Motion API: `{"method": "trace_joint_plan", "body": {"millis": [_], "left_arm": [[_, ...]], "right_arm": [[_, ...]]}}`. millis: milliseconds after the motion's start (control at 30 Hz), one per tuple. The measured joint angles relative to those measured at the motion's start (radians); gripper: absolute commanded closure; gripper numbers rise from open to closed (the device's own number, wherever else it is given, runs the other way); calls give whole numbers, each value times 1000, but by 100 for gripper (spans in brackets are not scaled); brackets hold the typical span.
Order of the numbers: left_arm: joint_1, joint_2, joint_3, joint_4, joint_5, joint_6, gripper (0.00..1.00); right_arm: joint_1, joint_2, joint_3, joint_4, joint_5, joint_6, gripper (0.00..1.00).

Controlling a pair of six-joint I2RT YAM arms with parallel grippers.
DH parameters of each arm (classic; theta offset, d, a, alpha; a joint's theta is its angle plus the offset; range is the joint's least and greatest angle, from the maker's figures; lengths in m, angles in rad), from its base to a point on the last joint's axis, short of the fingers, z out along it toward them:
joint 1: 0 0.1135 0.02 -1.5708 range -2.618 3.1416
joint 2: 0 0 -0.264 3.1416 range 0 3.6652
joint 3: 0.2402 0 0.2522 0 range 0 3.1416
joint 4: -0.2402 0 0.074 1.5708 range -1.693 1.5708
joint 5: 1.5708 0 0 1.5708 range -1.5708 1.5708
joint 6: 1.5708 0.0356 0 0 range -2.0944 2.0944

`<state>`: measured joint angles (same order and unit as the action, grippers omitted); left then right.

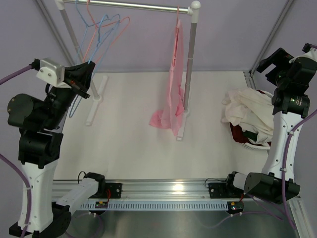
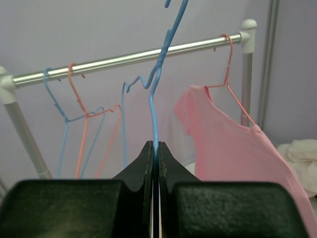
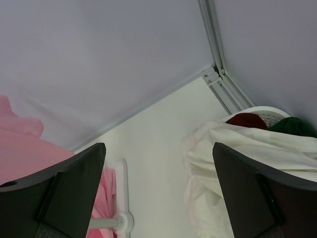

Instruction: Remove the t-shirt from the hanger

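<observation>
One pink t-shirt [image 1: 173, 89] hangs on a coral hanger [image 2: 232, 79] at the right end of the rail [image 1: 133, 6], upper centre of the top view, its lower end reaching the surface [image 1: 129, 148]. It looks light, soft and limp. I judge a pinch at the shoulder or neckline best, since the thin wire hanger may swing. Left claw [image 2: 155, 148], at the frame's left, is clamped tight on a bare blue hanger [image 2: 153, 109]. Right claw [image 3: 157, 153] gapes wide, holding nothing, near the basket [image 3: 267, 115] at right.
</observation>
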<state>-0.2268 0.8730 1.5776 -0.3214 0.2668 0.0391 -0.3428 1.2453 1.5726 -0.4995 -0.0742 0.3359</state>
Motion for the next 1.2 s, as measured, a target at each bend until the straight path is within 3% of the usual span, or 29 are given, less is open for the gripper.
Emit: {"method": "trace_joint_plan", "body": {"millis": [300, 600, 900, 1200], "left_arm": [[0, 167, 43, -47, 50, -10, 100], [19, 341, 151, 34, 0, -53, 100], [132, 506, 328, 75, 21, -156, 100], [217, 625, 375, 94, 118, -283, 100]], "right_arm": [[3, 0, 6, -4, 0, -4, 1], [9, 0, 10, -7, -21, -4, 0], [27, -2, 10, -7, -25, -11, 0], [37, -14, 10, -7, -24, -17, 0]]}}
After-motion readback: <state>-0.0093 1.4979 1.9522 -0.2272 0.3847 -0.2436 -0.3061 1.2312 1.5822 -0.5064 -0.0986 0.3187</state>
